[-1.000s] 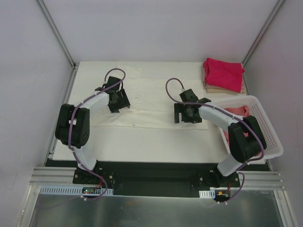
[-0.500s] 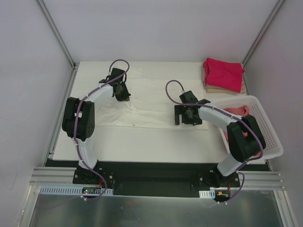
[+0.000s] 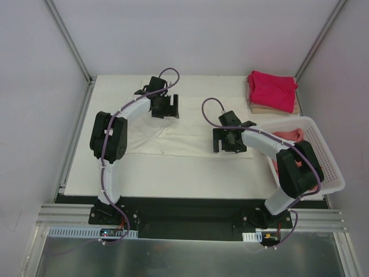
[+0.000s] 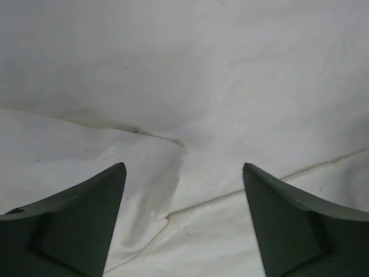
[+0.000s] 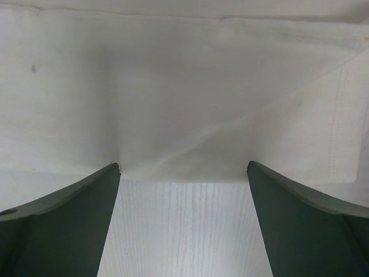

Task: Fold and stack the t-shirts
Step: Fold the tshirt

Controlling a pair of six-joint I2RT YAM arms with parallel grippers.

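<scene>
Looking down on a white table (image 3: 173, 173) walled in by pale grey panels. Lying flat across the table's middle: the cream t-shirt (image 3: 184, 130), wrinkling toward its left side. Hovering over the shirt's far part, toward the table's far edge: the left gripper (image 3: 165, 109), jaws standing apart and gripping nothing, with only creased cream cloth showing between them. Hanging over the shirt's near right hem: the right gripper (image 3: 226, 144), jaws spreading wide and holding nothing, with hem and bare tabletop showing between the fingertips. Sitting folded at the far right corner: the magenta-red t-shirt (image 3: 272, 89), topping the tan t-shirt (image 3: 265, 107). Resting along the right edge: the white slotted basket (image 3: 331, 167), holding the bunched salmon-pink t-shirt (image 3: 288, 136).
</scene>
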